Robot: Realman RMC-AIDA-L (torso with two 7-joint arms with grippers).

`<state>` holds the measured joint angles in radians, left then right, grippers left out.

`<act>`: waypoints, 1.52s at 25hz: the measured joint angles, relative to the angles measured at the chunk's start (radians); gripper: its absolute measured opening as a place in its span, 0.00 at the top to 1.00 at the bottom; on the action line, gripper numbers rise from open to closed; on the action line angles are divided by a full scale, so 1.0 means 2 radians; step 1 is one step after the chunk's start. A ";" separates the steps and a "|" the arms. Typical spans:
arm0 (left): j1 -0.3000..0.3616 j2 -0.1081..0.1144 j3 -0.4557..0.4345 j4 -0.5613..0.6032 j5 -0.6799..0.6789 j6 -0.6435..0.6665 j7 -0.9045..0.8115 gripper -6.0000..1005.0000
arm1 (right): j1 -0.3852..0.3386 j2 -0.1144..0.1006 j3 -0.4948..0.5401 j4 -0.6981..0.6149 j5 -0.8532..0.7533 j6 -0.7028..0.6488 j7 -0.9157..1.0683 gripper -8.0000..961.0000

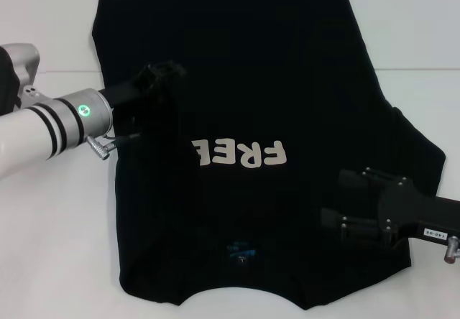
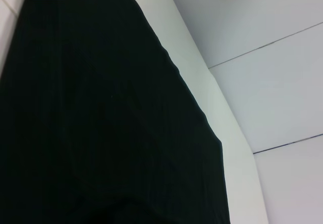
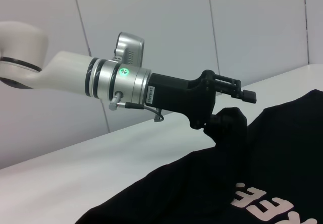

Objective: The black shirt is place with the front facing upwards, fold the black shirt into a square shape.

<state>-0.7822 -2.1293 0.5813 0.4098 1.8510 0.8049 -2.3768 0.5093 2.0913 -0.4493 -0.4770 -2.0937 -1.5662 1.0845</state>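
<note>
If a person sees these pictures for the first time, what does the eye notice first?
First comes the black shirt, spread wide over the white table, its cream "FREE" lettering near the middle. Next is the left gripper on the shirt's left side, pinching a raised bunch of cloth, with a green light on its wrist. The right gripper lies low over the shirt's right part.

A white table (image 1: pixel 57 218) carries everything, and the black shirt (image 1: pixel 287 82) lies spread across most of it, front up, cream lettering (image 1: pixel 241 154) showing. Bare white surface shows beside the shirt on both sides and beyond its far edge.
</note>
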 joint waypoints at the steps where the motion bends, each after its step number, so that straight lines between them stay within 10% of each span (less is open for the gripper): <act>1: 0.001 0.000 0.000 0.000 0.000 0.002 0.000 0.45 | 0.000 0.000 0.000 0.000 0.000 0.000 0.000 0.05; 25: 0.031 0.022 0.014 0.004 -0.021 0.045 0.007 0.38 | -0.001 0.000 0.003 0.000 0.001 -0.005 0.001 0.05; 33: 0.066 0.062 0.013 0.011 -0.051 0.225 0.183 0.36 | -0.001 -0.006 0.031 -0.011 0.001 0.007 0.087 0.05; 38: 0.112 0.075 0.014 0.034 -0.049 0.330 0.294 0.34 | 0.006 -0.031 0.026 -0.061 -0.011 0.030 0.275 0.05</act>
<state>-0.5588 -1.9786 0.6084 0.4779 1.7524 1.4649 -1.7879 0.5205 2.0292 -0.3969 -0.5981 -2.1156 -1.5069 1.6344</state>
